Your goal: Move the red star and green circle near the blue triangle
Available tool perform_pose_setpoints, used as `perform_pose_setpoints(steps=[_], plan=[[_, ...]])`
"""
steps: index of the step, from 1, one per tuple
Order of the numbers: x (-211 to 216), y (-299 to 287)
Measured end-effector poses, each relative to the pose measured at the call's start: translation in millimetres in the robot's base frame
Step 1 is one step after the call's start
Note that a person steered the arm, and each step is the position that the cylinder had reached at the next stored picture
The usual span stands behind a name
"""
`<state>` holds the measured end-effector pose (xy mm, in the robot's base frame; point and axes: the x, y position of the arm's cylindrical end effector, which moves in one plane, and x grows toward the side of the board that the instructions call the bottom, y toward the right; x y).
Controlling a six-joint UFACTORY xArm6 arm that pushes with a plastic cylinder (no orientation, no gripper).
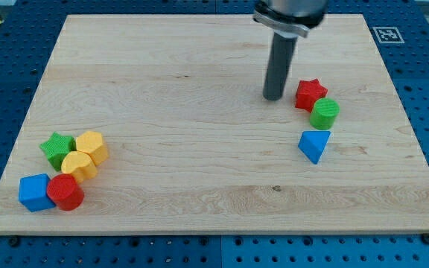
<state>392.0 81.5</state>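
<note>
My tip — a plain rod tool, holding nothing — stands just left of the red star, apart.

Red star touches green circle, with blue triangle just below them.

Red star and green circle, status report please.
My tip just left of red star. Green circle touching star, just above blue triangle. Nothing in the way.

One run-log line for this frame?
tip left of red star | star touching green circle | blue triangle just below circle | both near triangle
</note>
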Motion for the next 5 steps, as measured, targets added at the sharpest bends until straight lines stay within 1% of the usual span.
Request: perform_pose_setpoints(steps=[1,2,4,5], plan=[[-35.4,7.1],[-37.4,40.5],[9.2,56.4],[19.9,80.6]])
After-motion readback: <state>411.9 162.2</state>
